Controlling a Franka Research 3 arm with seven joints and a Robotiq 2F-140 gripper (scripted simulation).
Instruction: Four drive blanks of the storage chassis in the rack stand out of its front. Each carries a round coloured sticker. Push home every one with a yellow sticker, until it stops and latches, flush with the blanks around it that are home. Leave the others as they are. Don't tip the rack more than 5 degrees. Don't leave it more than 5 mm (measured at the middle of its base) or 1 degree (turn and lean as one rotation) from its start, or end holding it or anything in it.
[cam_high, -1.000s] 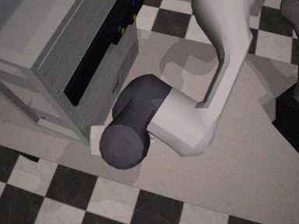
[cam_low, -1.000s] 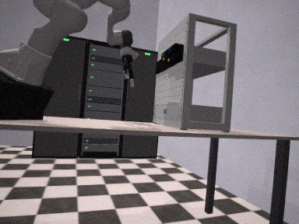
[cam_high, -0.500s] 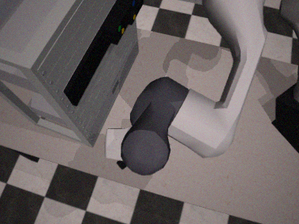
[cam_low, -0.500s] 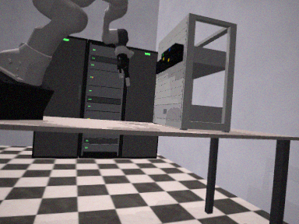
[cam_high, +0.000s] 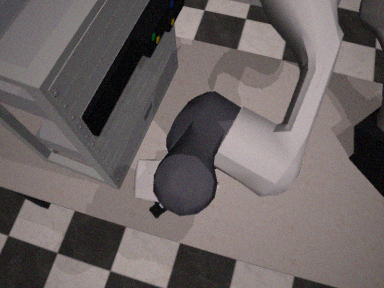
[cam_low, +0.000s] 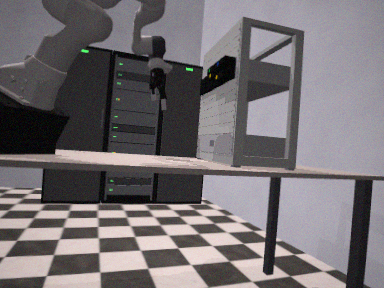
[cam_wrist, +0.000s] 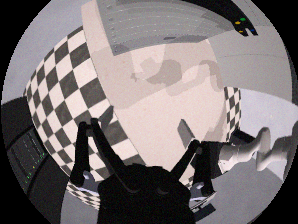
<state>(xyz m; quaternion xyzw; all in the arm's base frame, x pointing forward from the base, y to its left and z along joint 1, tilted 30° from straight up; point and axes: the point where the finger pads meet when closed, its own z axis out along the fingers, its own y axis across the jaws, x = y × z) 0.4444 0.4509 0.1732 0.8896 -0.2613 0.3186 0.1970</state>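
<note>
The storage chassis (cam_low: 218, 74) sits high in the grey rack (cam_low: 239, 95), which stands on the pale table (cam_low: 310, 172) at the exterior view's 2 o'clock. The gripper (cam_low: 161, 97) hangs at the rack's 9 o'clock, jaws released and empty. Dark server cabinets (cam_low: 80, 115) and a checkered floor (cam_low: 130, 245) lie beyond.

Top cam: overhead, close, angled down on the rack (cam_high: 75, 107) corner and tabletop (cam_high: 300, 225) — arm fills mid-frame. Exterior: low, near tabletop level, farther back, looking up across the tabletop (cam_low: 320, 172) at the rack (cam_low: 295, 100). Wrist: fisheye past the gripper (cam_wrist: 140, 163) down at the tabletop (cam_wrist: 160, 116). All share the rack front.
</note>
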